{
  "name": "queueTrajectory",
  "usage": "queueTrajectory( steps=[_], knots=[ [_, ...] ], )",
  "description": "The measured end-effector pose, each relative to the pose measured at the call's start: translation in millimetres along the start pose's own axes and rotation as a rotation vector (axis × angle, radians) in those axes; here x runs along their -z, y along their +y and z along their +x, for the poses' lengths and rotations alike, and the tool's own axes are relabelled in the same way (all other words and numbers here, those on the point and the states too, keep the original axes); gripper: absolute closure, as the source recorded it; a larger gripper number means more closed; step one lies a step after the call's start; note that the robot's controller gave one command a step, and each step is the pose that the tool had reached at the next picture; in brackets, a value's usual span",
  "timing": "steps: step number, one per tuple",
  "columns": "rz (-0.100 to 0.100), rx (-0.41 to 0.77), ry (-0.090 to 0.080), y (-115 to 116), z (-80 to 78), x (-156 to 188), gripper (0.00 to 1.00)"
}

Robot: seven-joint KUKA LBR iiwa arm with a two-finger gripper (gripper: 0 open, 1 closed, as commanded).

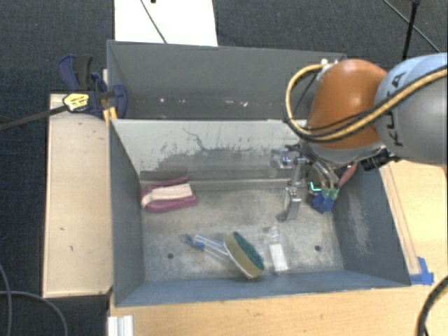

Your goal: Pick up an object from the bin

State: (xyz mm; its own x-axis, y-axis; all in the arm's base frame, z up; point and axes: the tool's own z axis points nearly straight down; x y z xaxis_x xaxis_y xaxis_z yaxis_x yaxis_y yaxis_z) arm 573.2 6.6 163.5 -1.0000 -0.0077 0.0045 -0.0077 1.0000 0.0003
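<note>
Grasping is not yet happening: the gripper (289,211) is hanging low in the bin (127,215), its opening impossible to tell, nothing visibly held; a white tube (278,255) is lying nearest it.

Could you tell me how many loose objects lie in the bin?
4: pink-purple item at left; blue stick, green-tan oval brush and white tube along the front. The arm may hide more.
</note>
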Motion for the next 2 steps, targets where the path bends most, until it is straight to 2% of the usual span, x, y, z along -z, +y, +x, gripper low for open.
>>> queueTrajectory(
  steps=[1,2],
  knots=[
    [-0.001,0.361,-0.002,40.1,56.5,-42.3,0.0],
    [0.0,0.386,-0.002,41.3,66.9,-83.7,0.0]
  ],
)
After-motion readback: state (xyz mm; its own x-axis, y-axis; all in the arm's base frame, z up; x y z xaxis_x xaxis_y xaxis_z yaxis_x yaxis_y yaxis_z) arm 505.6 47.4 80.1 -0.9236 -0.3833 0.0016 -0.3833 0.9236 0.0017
